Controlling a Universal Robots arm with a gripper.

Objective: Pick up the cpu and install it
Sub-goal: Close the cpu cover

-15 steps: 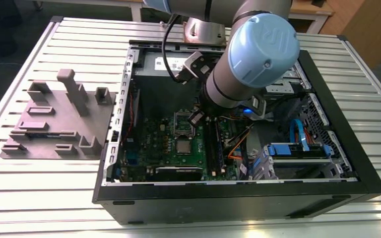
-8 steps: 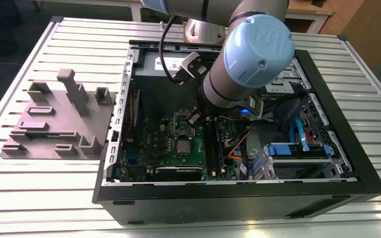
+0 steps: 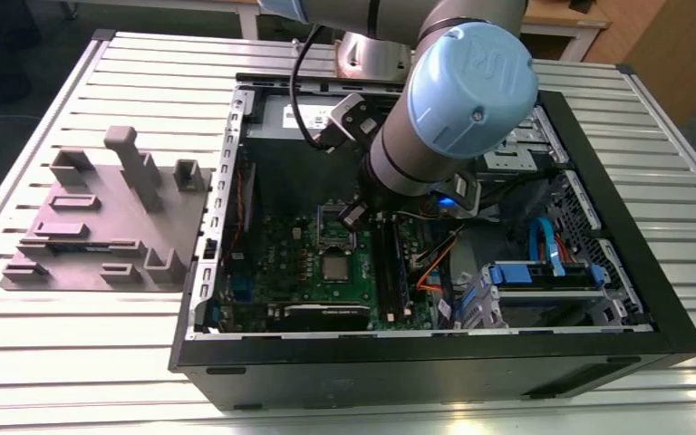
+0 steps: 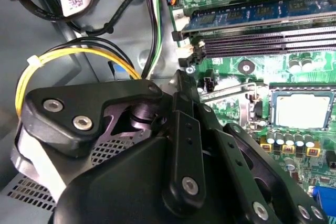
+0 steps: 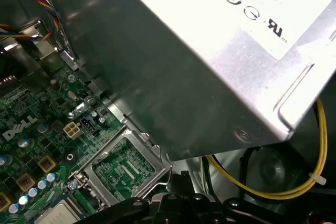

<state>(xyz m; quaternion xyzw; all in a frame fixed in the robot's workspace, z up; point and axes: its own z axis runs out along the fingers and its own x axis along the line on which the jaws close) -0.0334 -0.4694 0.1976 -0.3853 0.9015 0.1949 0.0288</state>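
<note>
The cpu (image 3: 330,265) is a small silver square lying flat in the socket of the green motherboard (image 3: 282,263) inside the open computer case. It also shows in the second wrist view as the cpu (image 4: 302,109), inside its metal frame, and in the first wrist view as the cpu (image 5: 56,214). The socket's hinged metal cover plate (image 5: 123,163) stands raised beside it. My gripper (image 3: 354,216) hangs just above that plate, a short way from the cpu on the power supply's side. Its black linkage (image 4: 184,145) blocks much of the second wrist view. Nothing shows in its grasp.
A grey plastic block tray (image 3: 94,227) stands on the slatted table at the exterior view's left. Inside the case (image 3: 445,362) are the silver power supply (image 5: 210,51), yellow and black cables (image 4: 79,53), memory slots (image 4: 262,38) and blue drive parts (image 3: 542,272).
</note>
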